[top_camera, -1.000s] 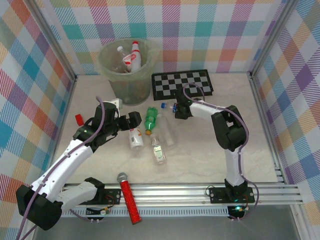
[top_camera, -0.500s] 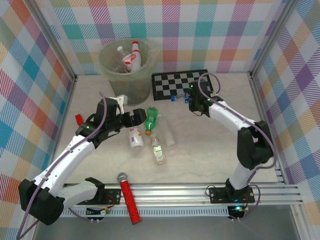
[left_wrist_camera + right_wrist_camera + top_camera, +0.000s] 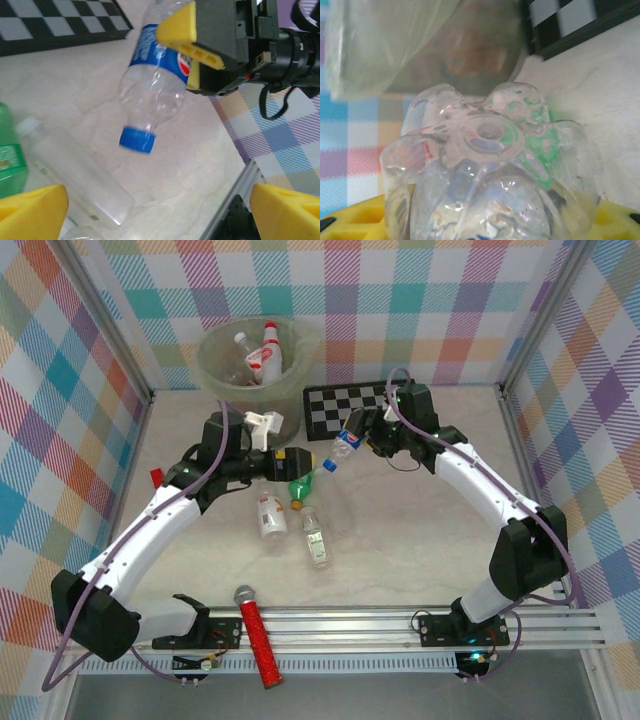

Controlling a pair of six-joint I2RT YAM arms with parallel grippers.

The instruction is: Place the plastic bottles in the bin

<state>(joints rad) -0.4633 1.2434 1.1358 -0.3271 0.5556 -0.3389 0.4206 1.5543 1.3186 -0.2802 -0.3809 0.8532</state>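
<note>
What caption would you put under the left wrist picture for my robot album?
The right gripper holds a blue-label bottle, blue cap down, above a clear bottle lying on the table.

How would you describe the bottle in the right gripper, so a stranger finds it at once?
Start at the chequered board. At its left end the right gripper holds a clear bottle, cap down. Its neighbours lack its blue label and cap.

The bottle point(image 3: 152, 95) is clear, glossy, crinkled plastic. The bin point(image 3: 215, 380) is translucent pale-green plastic with a dull sheen. The counter point(image 3: 400, 540) looks smooth and marble-patterned, edged by a ribbed metal rail point(image 3: 380, 625).
</note>
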